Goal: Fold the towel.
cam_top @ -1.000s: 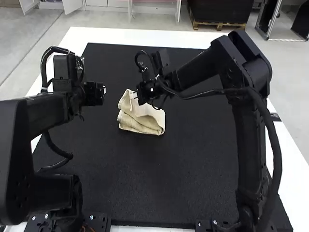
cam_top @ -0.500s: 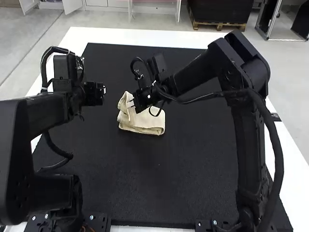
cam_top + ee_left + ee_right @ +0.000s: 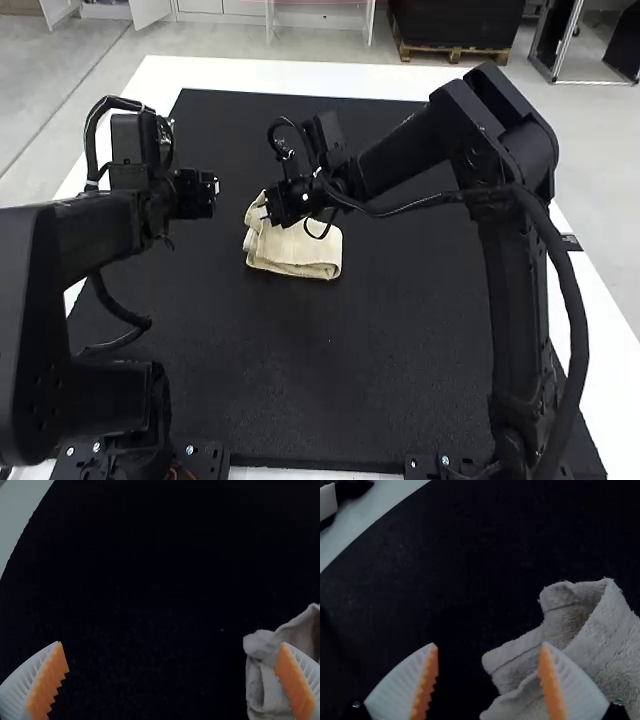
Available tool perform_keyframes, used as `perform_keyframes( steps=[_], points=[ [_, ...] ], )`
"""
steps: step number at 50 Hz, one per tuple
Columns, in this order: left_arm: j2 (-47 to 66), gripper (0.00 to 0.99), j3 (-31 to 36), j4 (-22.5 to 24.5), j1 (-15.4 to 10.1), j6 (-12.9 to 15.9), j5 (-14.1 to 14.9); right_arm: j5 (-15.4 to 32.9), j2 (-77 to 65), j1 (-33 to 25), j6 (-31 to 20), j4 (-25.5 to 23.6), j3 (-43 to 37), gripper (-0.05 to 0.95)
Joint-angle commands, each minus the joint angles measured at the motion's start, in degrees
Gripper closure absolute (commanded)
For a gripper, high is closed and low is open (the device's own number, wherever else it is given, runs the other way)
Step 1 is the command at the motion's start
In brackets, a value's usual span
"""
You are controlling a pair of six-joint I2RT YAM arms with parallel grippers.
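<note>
In the high view the left gripper [image 3: 213, 187] is held to the left of the cream towel [image 3: 300, 252], apart from it. The right gripper [image 3: 266, 207] is over the towel's far left part. Folded in layers, the towel has a raised, rumpled corner at its far left. The left wrist view has the left gripper [image 3: 171, 643] wide open, with the towel [image 3: 255, 680] partly behind one finger. Open too is the right gripper [image 3: 490, 644] in its wrist view; one finger overlaps the towel [image 3: 615, 635], whose edge curls up. Contact there is unclear.
A black mat [image 3: 320, 380] lies under the towel on the white table [image 3: 300, 73]. The right arm's forearm [image 3: 410, 150] reaches across the mat's far half, and a cable loop hangs near its gripper.
The right gripper has shifted left over the towel and turned a little. The towel's raised far left corner sits slightly lower. The left arm has kept still.
</note>
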Motion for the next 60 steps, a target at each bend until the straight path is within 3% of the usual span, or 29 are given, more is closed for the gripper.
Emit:
perform_keyframes(
  steps=[1,5,7,10,11,32,60],
  points=[
    [-1.6,0.028,-0.6,0.4,0.3,-0.7,0.4,-1.9,-1.7,0.4,1.4,0.3,2.1,0.28],
    [-1.5,0.028,-0.6,0.3,0.3,-0.7,0.4,-2.1,-3.5,0.0,1.6,0.3,2.6,0.29],
    [-1.5,0.028,-0.6,0.3,0.3,-0.7,0.4,-2.4,-4.4,-0.5,1.6,0.4,2.6,0.45],
    [-1.5,0.028,-0.6,0.4,0.3,-0.7,0.4,-2.9,-6.0,-1.7,1.4,0.6,2.1,0.88],
    [-1.5,0.028,-0.6,0.4,0.3,-0.7,0.4,-3.3,-6.4,-2.2,1.5,0.7,2.1,0.9],
    [-1.6,0.028,-0.6,0.5,0.3,-0.7,0.4,-4.3,-7.6,-5.8,1.7,1.1,-1.9,0.92],
    [-1.5,0.028,-0.3,0.6,0.3,-1.2,0.3,-4.3,-0.4,-5.5,1.4,8.2,-5.0,0.92]
  ],
)
